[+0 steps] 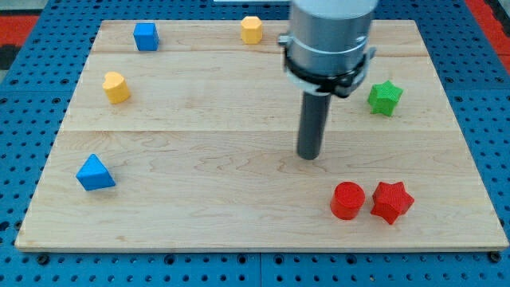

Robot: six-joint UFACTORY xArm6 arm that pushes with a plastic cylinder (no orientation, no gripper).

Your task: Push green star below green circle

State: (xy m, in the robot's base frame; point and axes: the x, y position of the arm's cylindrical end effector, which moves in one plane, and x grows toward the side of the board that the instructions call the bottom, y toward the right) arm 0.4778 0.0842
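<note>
My tip (pixel 308 156) left of green star (pixel 385 98).

The small green star-shaped block (pixel 385 97) is lying flat on my wooden bench (pixel 199 167), near the view's right edge.

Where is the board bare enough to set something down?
Widest bare patch: between blue triangle, yellow block and my tip. Also bare along the view's bottom, left of red cylinder. Crowded: red cylinder beside red star; green star near the arm.
</note>
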